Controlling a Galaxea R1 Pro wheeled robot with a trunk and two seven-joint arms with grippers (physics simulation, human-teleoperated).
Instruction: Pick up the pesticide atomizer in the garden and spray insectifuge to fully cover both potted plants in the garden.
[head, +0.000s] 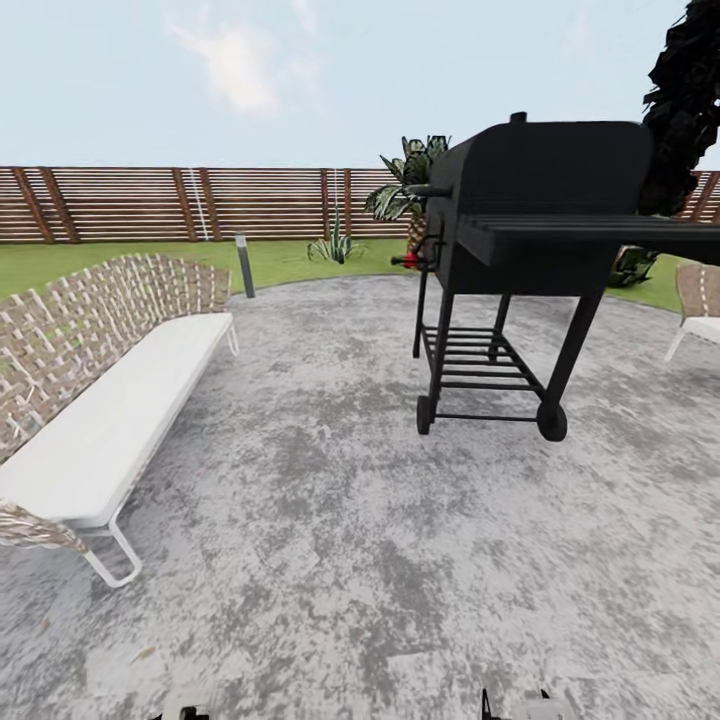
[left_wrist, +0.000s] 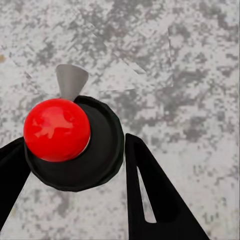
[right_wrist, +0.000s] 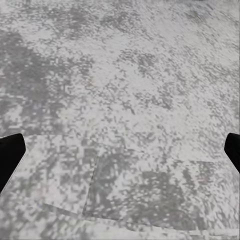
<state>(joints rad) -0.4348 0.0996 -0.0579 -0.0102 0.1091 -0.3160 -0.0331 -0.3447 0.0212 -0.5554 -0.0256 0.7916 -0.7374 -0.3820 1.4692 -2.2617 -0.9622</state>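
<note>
You stood on the patio (head: 330, 520) facing the grill (head: 530, 230), sofa (head: 100, 400) to your left, fence (head: 200, 203) and lawn (head: 130, 262) beyond; the atomizer showed in the left wrist view, but no potted plants did, so where they were I couldn't tell. Your right gripper (right_wrist: 120, 150) hung over bare paving with jaws spread wide, and the left gripper (left_wrist: 75, 165) was much narrower, the atomizer's red knob and black top (left_wrist: 75, 145) between its fingers, contact unclear. I'd judge the wide, round atomizer light, rigid and rather slick: take it round the body below the black top.

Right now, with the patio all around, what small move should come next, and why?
Probably roll forward through the gap between the wicker sofa and the grill, toward the lawn. The greenery lies far ahead by the fence, and both wrist views look down at mottled paving, so spraying here would likely be wasted.
</note>
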